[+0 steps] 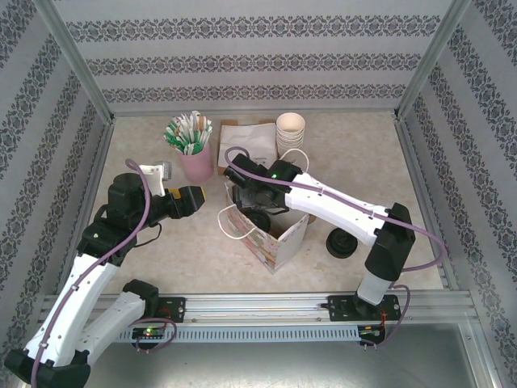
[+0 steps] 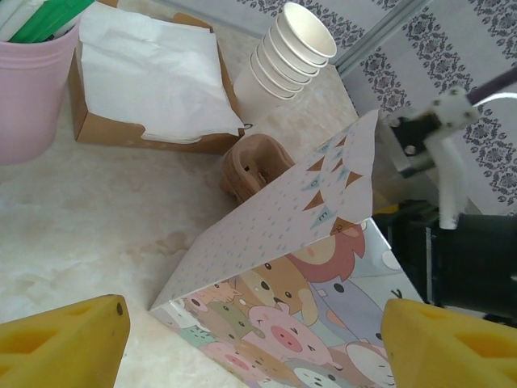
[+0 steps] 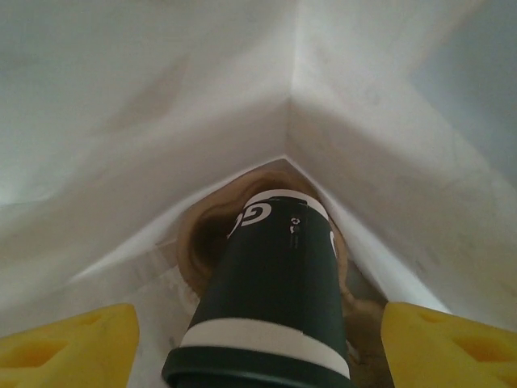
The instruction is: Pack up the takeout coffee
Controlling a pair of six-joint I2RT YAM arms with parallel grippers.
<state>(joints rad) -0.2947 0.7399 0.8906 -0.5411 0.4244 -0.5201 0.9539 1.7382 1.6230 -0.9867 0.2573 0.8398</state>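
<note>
Right gripper (image 3: 258, 360) open, deep inside the bag (image 3: 145, 121)

The takeout coffee (image 3: 271, 283) sits between my spread fingers, clear of both, with its far end in the brown carrier (image 3: 198, 234) at the bag's bottom. I'd back straight out, keeping off the walls.

White "G"-like mark on takeout coffee (image 3: 271, 283) body (small print beside it unreadable).
</note>
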